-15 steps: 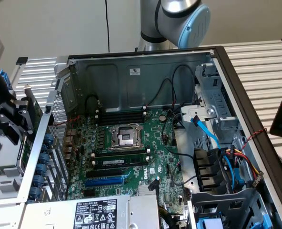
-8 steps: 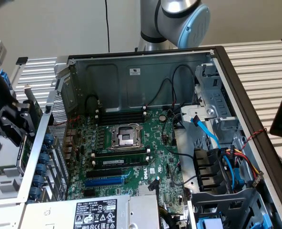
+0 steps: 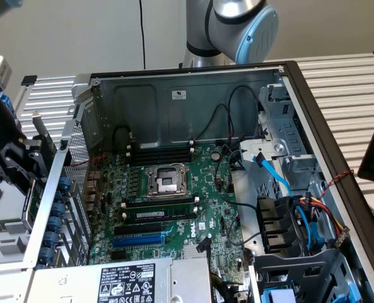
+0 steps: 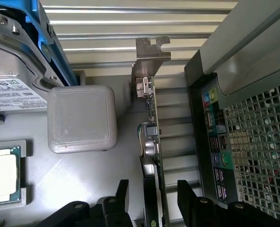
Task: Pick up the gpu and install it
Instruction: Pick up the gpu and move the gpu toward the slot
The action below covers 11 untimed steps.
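The gripper (image 4: 154, 185) was wide open and held nothing. It hung low over the gpu (image 4: 152, 137), with one black finger (image 4: 122, 194) on each side of the thin green card. The fingers were close to the card but did not look to be touching it.

The gpu stood up on its long side at the edge of the grey tray (image 4: 83, 189), the edge next to the computer case (image 4: 215, 94). Its silver end plate (image 4: 151, 54) was at the end far from the fingers. A grey block (image 4: 82, 118) and a square chip (image 4: 3, 175) sat on the same tray, on the side away from the case.

In the exterior view, the gripper (image 3: 23, 167) and the gpu (image 3: 34, 199) were outside the case, at the exterior view's left. The big green board (image 3: 199, 189) lay inside the case, and no card was in it yet.

The step in hand looked like the grab. To do it well, I think the card should sit right in the middle between the fingers. The fingers should press on its flat sides, not on the fan or the end plate. A slow, even squeeze should keep the card from tipping over on the tray
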Tool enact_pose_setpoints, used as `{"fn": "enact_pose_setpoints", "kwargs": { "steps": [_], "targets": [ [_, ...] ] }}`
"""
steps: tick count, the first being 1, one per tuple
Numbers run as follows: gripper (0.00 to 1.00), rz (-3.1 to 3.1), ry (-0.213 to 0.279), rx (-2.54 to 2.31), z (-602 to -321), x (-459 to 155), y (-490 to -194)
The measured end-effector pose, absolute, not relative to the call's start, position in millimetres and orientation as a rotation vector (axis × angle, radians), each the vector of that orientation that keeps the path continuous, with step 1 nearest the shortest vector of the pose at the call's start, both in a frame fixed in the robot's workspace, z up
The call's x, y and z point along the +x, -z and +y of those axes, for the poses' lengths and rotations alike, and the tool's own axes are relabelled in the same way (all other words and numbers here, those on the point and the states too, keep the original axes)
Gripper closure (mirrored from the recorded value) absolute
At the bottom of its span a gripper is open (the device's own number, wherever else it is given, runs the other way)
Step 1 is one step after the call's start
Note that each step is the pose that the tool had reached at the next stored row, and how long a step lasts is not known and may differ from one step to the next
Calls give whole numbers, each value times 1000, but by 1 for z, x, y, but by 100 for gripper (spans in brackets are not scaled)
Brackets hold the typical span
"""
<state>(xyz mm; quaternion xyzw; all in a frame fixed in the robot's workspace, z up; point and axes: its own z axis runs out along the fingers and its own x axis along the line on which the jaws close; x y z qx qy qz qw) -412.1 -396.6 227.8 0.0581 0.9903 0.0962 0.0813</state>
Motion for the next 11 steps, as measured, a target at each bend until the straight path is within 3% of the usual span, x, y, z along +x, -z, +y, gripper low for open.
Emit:
{"fn": "enact_pose_setpoints", "kwargs": {
  "steps": [11],
  "targets": [
    [47, 2955, -285, 214, -394, -412, -226]
  ]
}}
